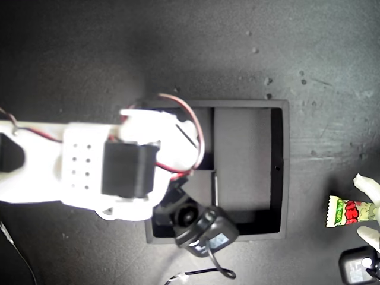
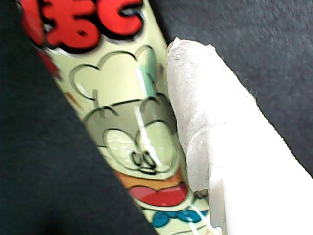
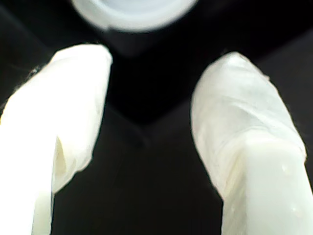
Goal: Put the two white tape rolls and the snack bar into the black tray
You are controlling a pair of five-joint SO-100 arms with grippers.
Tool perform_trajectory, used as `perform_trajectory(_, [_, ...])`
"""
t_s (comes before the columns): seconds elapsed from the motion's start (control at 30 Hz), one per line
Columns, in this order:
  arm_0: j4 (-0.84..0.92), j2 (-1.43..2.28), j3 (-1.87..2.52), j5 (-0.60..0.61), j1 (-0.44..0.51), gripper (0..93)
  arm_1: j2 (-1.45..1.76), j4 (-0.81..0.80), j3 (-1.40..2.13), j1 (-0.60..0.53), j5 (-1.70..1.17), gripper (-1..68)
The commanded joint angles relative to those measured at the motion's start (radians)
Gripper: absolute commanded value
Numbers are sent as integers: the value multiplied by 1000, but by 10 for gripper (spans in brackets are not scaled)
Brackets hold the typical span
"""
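Observation:
The black tray (image 1: 284,172) lies in the middle of the exterior view, and my second arm (image 1: 89,166) reaches over it from the exterior view's left, covering its small sections. My second gripper (image 3: 149,122) is open above the tray's dark floor, nothing between its white fingers (image 3: 73,107). One white tape roll (image 3: 132,10) shows as a blurred ring just beyond the fingertips; I cannot tell which section it is in. At the exterior view's right edge, my first gripper (image 1: 368,212) is shut on the snack bar (image 1: 347,212), whose printed wrapper (image 2: 127,122) lies against a white finger (image 2: 210,122).
The tray's long section (image 1: 243,166) on the exterior view's right holds nothing visible. A black device (image 1: 359,267) sits at the exterior view's bottom right corner. Loose cables (image 1: 202,276) trail below the tray. Dark grey tabletop (image 1: 237,47) surrounds everything.

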Motion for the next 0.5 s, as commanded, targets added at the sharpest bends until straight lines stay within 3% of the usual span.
perform_trajectory(0.0, [18,325,147,-58,3,109,12,-14,28,-38,63,352])
perform_trajectory(0.23, [8,621,462,-216,167,114,17,-48,101,-66,123,323])
perform_trajectory(0.3, [-17,630,540,-253,232,113,17,-72,138,-69,150,256])
perform_trajectory(0.43, [-112,624,695,-313,336,112,8,-29,129,-9,152,5])
perform_trajectory(0.47, [-132,621,729,-327,353,112,11,6,109,14,150,-2])
